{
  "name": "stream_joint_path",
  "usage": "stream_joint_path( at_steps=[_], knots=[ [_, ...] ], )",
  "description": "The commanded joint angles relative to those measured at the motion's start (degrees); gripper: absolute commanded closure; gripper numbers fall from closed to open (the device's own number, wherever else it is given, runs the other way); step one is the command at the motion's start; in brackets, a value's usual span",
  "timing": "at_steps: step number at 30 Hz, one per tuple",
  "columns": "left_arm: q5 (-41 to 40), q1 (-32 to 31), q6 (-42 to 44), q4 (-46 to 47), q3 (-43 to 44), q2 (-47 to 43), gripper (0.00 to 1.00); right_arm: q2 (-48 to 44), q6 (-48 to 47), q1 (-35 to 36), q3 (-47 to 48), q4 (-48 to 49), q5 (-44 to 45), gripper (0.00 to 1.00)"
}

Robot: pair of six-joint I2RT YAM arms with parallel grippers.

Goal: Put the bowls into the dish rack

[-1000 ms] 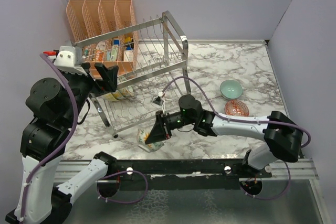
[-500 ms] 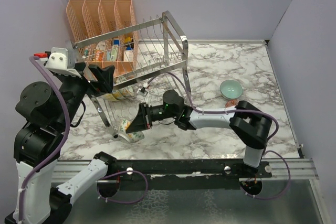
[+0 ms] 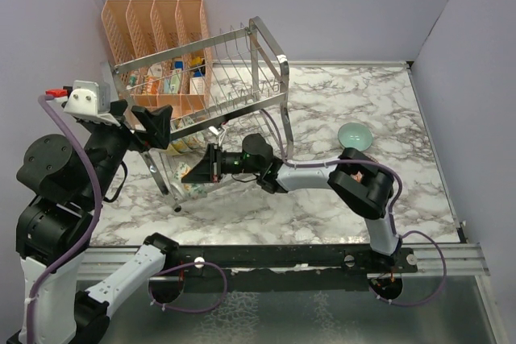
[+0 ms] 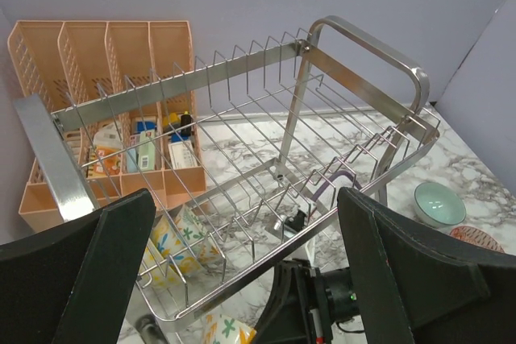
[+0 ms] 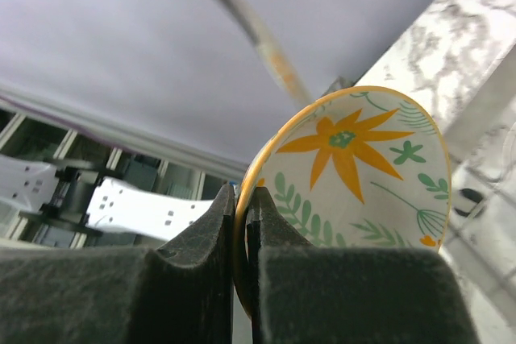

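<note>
Chrome dish rack [image 3: 211,54] at the back left of the marble table [image 3: 355,94], peach organizer [image 3: 153,26] behind it

Overhead: right arm stretches across to the rack's lower tier, right gripper [image 3: 196,175] in front of the wires at the near left end. What it carries shows in front of the wire from here, partly covered by the gripper

Right wrist view settles it: jaws all but closed, pinching the rim of the orange-flower bowl [image 5: 355,175], held on edge with the painted inside toward the lens. It does not sit between tines

Left wrist view looks down through the upper tier and shows yellow-patterned bowls [image 4: 173,243] standing in the lower tier, with a sliver of the held bowl in front of the wires

Left gripper [image 3: 157,125] hangs by the rack's left end, fingers [image 4: 89,279] spread wide, nothing between them

Teal bowl [image 3: 355,136] sits on the table right of the rack. Red-orange bowl [image 4: 476,239] just beside it shows clearly only from the left wrist; overhead, the right arm covers most of it
</note>
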Motion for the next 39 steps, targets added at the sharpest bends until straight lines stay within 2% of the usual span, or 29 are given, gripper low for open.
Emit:
stream_joint_path(
  at_steps=[1, 12, 24, 39],
  knots=[
    [0.3, -0.1, 0.9, 0.1, -0.8, -1.0, 0.01, 2.3, 1.7, -2.5, 3.3, 5.8, 3.9, 0.99],
    [-0.4, -0.5, 1.6, 0.0, -0.9, -1.0, 0.01, 8.2, 5.3, -4.1, 8.6, 8.2, 3.7, 0.99],
    [-0.8, -0.8, 2.0, -0.2, -1.2, -0.7, 0.01, 15.8, 16.8, -4.2, 9.9, 19.3, 4.3, 0.99],
    [-1.4, -0.9, 2.5, 0.0, -1.2, -0.5, 0.01, 21.3, 22.3, -4.2, 13.8, 21.4, 4.4, 0.99]
  ],
)
